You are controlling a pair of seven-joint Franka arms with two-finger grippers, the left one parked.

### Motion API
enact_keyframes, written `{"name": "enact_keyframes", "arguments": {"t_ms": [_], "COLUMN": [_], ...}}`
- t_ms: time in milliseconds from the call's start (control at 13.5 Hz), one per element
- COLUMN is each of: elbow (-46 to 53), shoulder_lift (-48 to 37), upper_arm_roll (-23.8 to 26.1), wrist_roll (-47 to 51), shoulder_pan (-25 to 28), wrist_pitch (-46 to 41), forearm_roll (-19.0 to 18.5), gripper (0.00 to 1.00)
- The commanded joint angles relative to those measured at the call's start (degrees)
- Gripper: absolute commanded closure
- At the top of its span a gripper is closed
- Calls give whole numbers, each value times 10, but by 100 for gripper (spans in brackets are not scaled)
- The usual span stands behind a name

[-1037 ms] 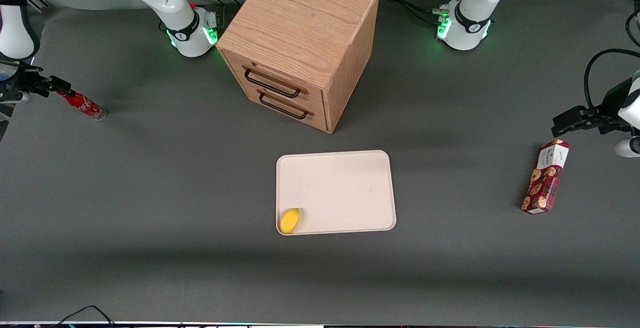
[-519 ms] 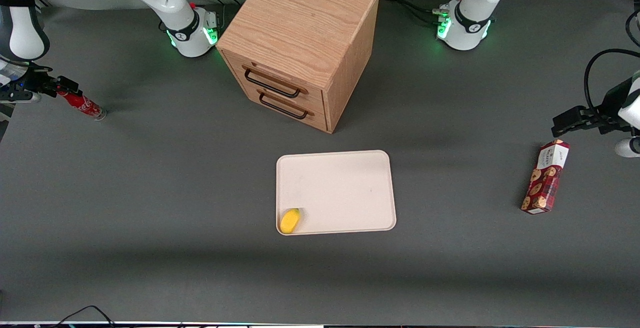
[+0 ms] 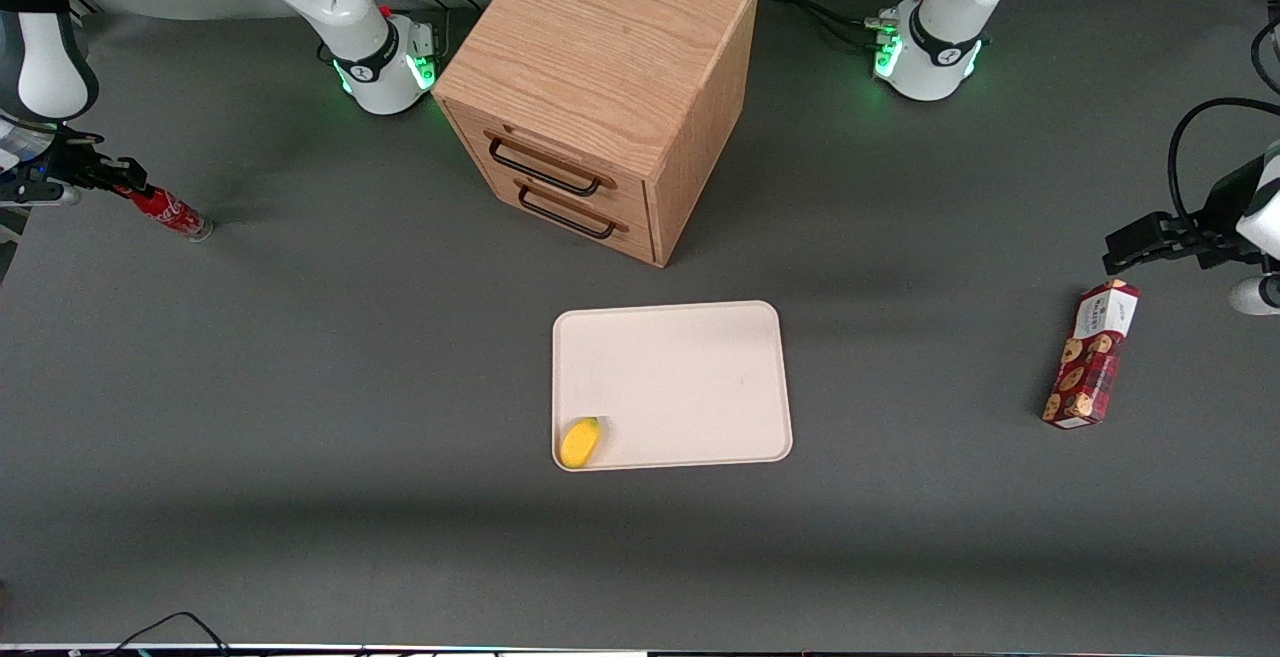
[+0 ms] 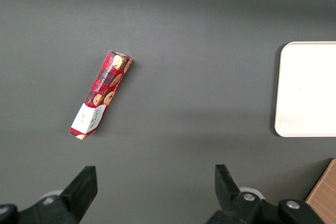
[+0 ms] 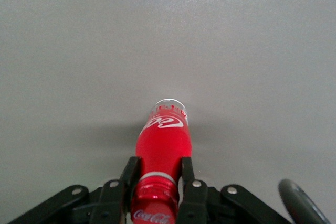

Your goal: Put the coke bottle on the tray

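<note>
1 gripper in play, at the working arm's end of the table, at bottle-neck height over the mat, wrist cam looking down the length of the coke bottle.

2 fingers flank the bottle at neck/shoulder, 1 each side, red cap between them nearest the palm. Gap abt bottle-neck width, pads look to be touching the plastic w/ no daylight visible; read as clamped on the neck, though how firmly can't be judged.

Bottle upright: cap end up in the fingers, clear base pointing away from the palm, down toward the mat. Whether base touches mat or is just above it: can't tell; shadow sits close under it.

Why held so (judgement): neck is the slimmest part, fits the narrow span; body hangs clear ahead of the fingertips, so base can go down 1st on release.

Tray well apart from the fingers, toward table middle, in front of the wooden drawer cabinet. 1 small yellow object sits in the tray corner nearest the front cam; rest of tray surface bare, so set-down likely best kept off that corner.

Cookie box lies toward the parked arm's end; not involved.

Task status (judgement): grasp stage, carry to tray not yet done.
</note>
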Motion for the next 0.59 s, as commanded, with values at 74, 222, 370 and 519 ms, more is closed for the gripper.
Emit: {"name": "enact_keyframes", "arguments": {"t_ms": [74, 222, 370, 519], "elbow": [-1, 45, 128, 217], "shoulder_lift": [-21, -29, -27, -24], "upper_arm_roll": [0, 12, 53, 99], "wrist_roll": [3, 13, 42, 73], "shoulder_pan": [4, 10, 10, 10], "wrist_pitch": [-1, -40, -133, -204], "forearm_roll": [-13, -12, -12, -8], "gripper": [100, 100, 100, 100]}}
